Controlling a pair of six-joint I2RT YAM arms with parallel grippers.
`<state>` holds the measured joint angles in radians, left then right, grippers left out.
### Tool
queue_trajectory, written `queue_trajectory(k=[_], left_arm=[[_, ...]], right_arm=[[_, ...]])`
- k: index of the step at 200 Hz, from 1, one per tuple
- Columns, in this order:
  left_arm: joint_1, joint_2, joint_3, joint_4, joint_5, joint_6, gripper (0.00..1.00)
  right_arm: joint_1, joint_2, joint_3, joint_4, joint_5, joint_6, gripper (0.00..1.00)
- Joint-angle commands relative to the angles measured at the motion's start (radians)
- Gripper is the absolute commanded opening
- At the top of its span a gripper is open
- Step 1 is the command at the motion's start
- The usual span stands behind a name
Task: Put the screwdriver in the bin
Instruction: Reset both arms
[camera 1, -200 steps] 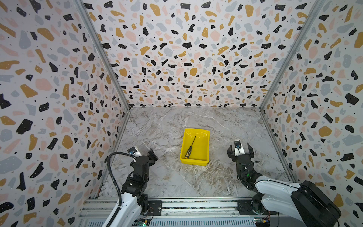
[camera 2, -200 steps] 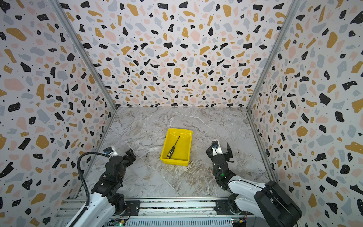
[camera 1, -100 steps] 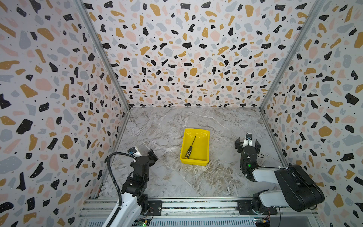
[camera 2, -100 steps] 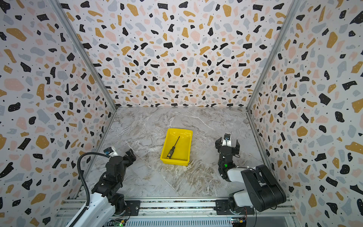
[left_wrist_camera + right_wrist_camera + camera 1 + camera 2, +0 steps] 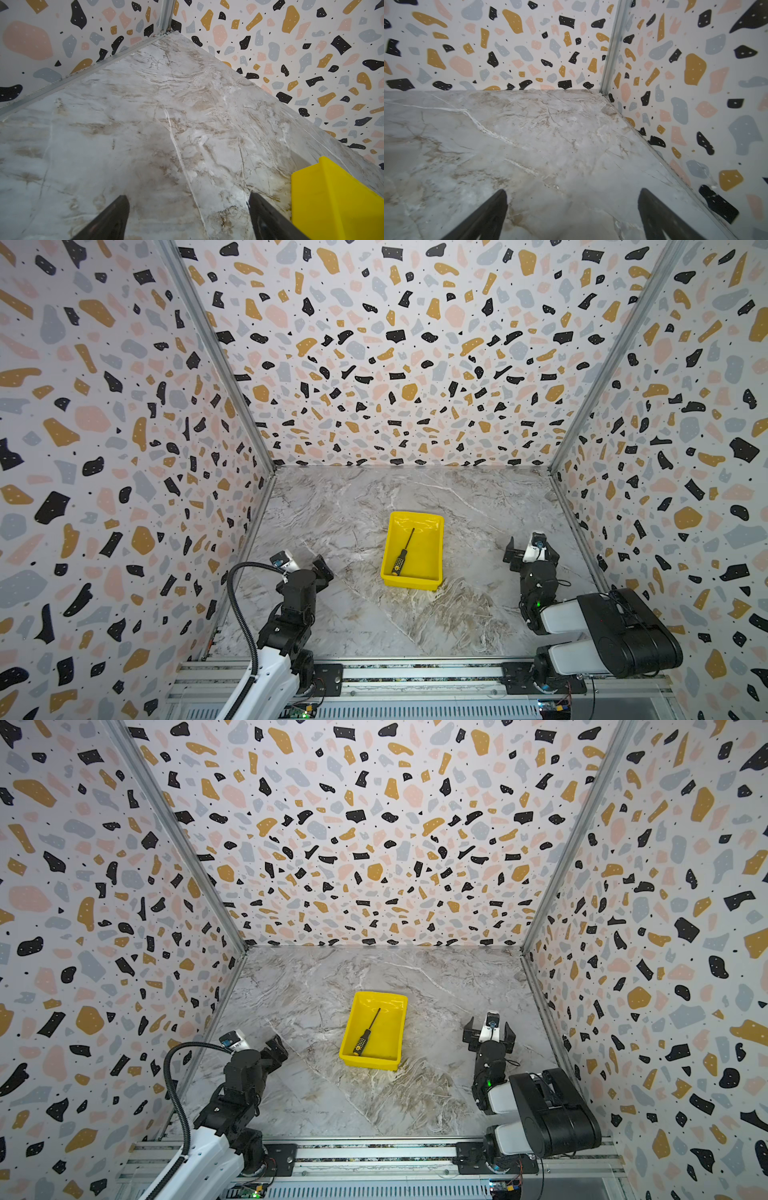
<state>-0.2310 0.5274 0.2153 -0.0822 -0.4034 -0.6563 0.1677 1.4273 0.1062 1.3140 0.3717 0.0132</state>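
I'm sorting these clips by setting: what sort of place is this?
Likely a robot test booth: speckled walls box in a marble-look table; left arm and right arm sit on a metal rail.

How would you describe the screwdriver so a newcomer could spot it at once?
Mid-way across the marble tabletop sits a single yellow bin. Lying slanted on its floor is the screwdriver: thin dark shaft, black handle dotted yellow, the only thing inside the bin.

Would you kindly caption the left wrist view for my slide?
Open left hand above the marble table, a yellow bin alongside.
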Motion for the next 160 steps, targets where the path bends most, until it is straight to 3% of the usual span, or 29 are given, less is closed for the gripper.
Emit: queue_trajectory(k=[1,10,22,61,86,113,126,160], left_arm=[[0.002,-0.006,-0.011,0.028,-0.007,-0.004,0.93],[0.002,-0.006,-0.013,0.028,-0.003,-0.005,1.00],[0.002,-0.006,-0.014,0.032,0.004,-0.003,1.00],[0.003,0.012,-0.041,0.130,0.006,-0.016,1.00],[0.003,0.112,0.025,0.185,-0.087,-0.056,1.00],[0.003,0.266,0.133,0.238,-0.235,-0.010,1.00],[0.002,0.331,0.163,0.299,-0.294,0.048,1.00],[0.002,0.421,0.162,0.554,-0.266,0.351,1.00]], right_arm=[[-0.017,0.099,0.029,0.150,-0.098,-0.030,0.99],[-0.019,0.091,0.054,0.079,-0.108,-0.025,0.99],[-0.030,0.060,0.071,-0.014,-0.129,-0.013,0.99],[-0.029,0.068,0.071,0.004,-0.128,-0.016,0.99],[-0.029,0.068,0.070,0.001,-0.128,-0.016,0.99],[-0.029,0.068,0.071,0.002,-0.128,-0.017,0.99],[-0.029,0.068,0.071,0.002,-0.128,-0.018,0.99],[-0.029,0.067,0.070,0.001,-0.129,-0.017,0.99]])
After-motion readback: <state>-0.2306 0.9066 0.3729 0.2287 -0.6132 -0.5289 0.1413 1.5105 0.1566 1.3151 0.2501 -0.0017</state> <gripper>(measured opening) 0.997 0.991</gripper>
